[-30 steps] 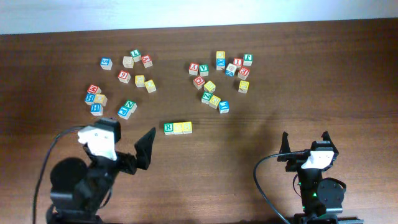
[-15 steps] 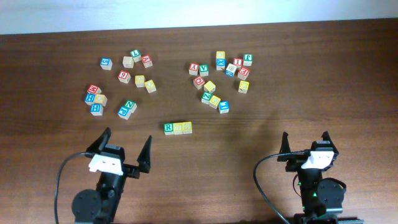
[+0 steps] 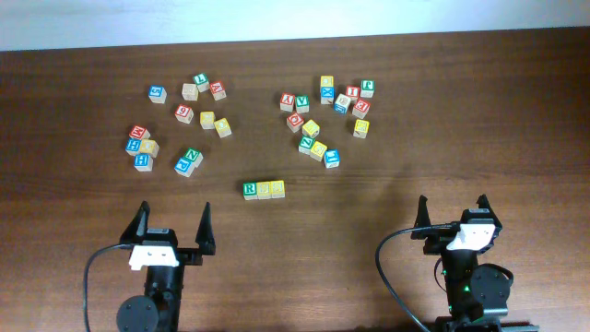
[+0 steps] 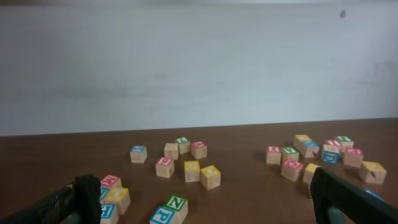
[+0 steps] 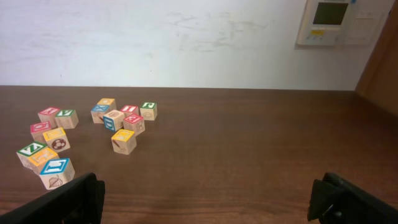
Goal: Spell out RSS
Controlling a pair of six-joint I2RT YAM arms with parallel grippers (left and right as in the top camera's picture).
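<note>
Overhead view of a dark wooden table point(image 3: 516, 111) w/ two robot arms at its near edge. The left pincer point(image 3: 172, 217) is spread wide & empty; the right pincer point(image 3: 452, 205) is likewise spread wide, holding nothing. The RSS row point(image 3: 264, 189) lies just ahead of the left pincer & off to its right, well to the left of the right pincer, touching neither. It is made of a green-and-white R cube point(image 3: 250, 190), a yellow middle cube point(image 3: 264, 190) & a yellow end cube point(image 3: 277, 189), pressed side by side in a straight line. Yellow letters are too small to read for certain. Further ahead of each pincer sit spare cubes: a left scatter point(image 3: 180, 124) & a right scatter point(image 3: 327, 115), both apart from the row. Judging by this, the word looks spelled & both arms parked; prob. nothing left to do except maybe confirm the S faces
</note>
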